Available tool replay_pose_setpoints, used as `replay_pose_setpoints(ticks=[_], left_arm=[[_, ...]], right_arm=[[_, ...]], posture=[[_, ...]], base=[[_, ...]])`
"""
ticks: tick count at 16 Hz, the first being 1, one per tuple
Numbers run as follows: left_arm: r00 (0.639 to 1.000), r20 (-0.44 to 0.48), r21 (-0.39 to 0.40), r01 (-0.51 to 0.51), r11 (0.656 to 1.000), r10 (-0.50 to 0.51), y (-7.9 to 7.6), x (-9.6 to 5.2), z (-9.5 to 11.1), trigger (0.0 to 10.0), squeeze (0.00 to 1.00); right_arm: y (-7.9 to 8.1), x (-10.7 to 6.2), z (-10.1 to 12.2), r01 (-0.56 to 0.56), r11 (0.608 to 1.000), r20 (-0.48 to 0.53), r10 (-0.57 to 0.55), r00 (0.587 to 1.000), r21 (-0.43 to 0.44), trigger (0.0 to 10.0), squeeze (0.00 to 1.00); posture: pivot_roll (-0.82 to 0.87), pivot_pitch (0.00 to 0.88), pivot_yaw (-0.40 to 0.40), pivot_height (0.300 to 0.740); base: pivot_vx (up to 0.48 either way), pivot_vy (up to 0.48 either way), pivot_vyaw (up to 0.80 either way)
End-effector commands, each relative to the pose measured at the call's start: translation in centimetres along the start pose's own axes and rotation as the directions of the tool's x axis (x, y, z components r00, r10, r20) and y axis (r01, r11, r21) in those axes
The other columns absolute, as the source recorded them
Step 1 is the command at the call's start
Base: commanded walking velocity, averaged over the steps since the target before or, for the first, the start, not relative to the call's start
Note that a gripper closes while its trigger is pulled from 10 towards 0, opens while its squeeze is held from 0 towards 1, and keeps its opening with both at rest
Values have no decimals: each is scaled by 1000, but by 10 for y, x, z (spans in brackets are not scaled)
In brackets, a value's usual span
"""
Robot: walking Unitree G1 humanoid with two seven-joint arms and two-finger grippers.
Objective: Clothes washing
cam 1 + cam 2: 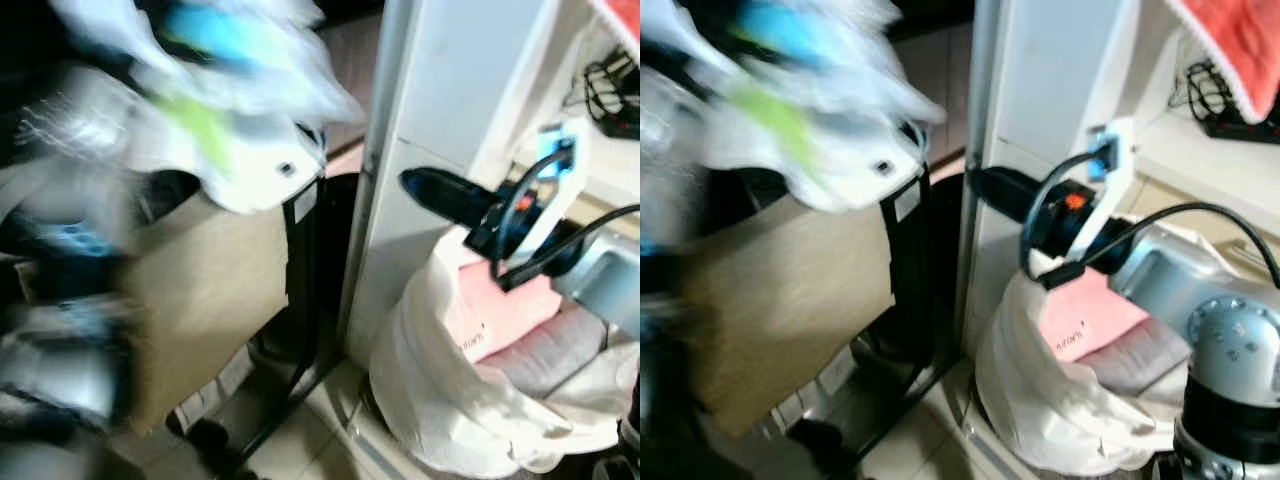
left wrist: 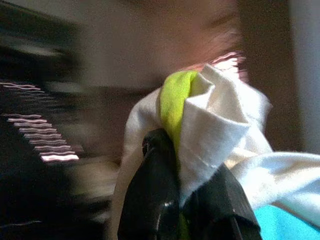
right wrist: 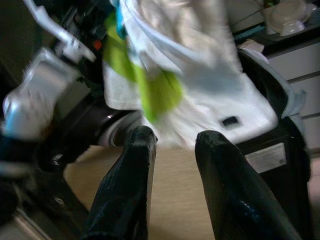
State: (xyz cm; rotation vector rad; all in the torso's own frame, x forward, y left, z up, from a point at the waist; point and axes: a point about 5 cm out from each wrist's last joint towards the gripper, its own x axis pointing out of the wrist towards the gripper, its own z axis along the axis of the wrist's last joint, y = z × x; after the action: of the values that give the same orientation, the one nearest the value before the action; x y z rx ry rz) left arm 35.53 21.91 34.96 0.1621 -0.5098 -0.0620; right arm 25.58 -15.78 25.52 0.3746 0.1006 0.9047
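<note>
Left gripper (image 2: 187, 200) pinches the white, green and blue garment (image 2: 220, 130); right gripper (image 3: 172, 145), parted and empty, points at it, white cloth bag (image 1: 440, 400) below.

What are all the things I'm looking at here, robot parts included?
Garment: one, white with lime-green and blue patches, held up at upper left, motion-blurred.
Laundry bag: one, white, on the floor at lower right, open.
Pink item: one, inside the bag, with a greyish-pink folded cloth beside it.
Cardboard box: one, brown, below the garment.
Black frame: one, between box and white panel.
White panel: one, upright, centre.
Red cloth: one, top right corner.
Black wire object: one, on the shelf at right.
Left gripper: black fingers clamped on the garment.
Right gripper: black fingers apart, pointing toward the garment, holding nothing.
</note>
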Motion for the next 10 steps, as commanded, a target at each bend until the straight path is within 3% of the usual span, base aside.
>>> replay_pose_setpoints(ticks=[1,2,3,4,5,6,7,10], left_arm=[[995,-61,71,-75,995,79,8,3,-5,0,0],[964,-231,139,-103,985,133,20,1,-28,10000,0],[919,-365,142,-101,985,147,25,-6,-51,10000,0],[885,-428,144,-135,980,185,29,-12,-66,10000,0],[847,-475,177,-175,969,239,37,-20,-83,10000,0],[838,-484,181,-184,966,251,39,-21,-87,10000,0],[813,-526,185,-179,966,251,40,-25,-96,10000,1000],[771,-607,97,-167,981,192,36,-30,-107,10000,1000]], right_arm=[[4,2,3,-5,999,3,5,1000,-37,10000,0],[7,5,2,-12,998,-10,12,1000,-57,10000,0],[11,8,0,-22,997,-30,20,999,-75,10000,0],[13,10,-3,-28,995,-55,23,998,-95,10000,0],[15,11,-7,-34,993,-80,26,996,-110,10000,0],[16,11,-8,-35,993,-83,25,996,-113,10000,0],[16,11,-11,-33,992,-102,21,995,-123,10000,0],[17,11,-19,-46,987,-173,19,985,-152,10000,0]], posture=[[-150,0,11,740],[-150,0,13,740],[-154,0,17,740],[-154,0,17,740],[-155,0,16,740],[-156,0,15,740],[-157,0,15,740],[-158,0,13,740]], base=[[0,0,0],[0,0,0],[0,0,0],[0,0,0],[0,0,0],[0,0,0],[0,0,0],[0,0,0]])
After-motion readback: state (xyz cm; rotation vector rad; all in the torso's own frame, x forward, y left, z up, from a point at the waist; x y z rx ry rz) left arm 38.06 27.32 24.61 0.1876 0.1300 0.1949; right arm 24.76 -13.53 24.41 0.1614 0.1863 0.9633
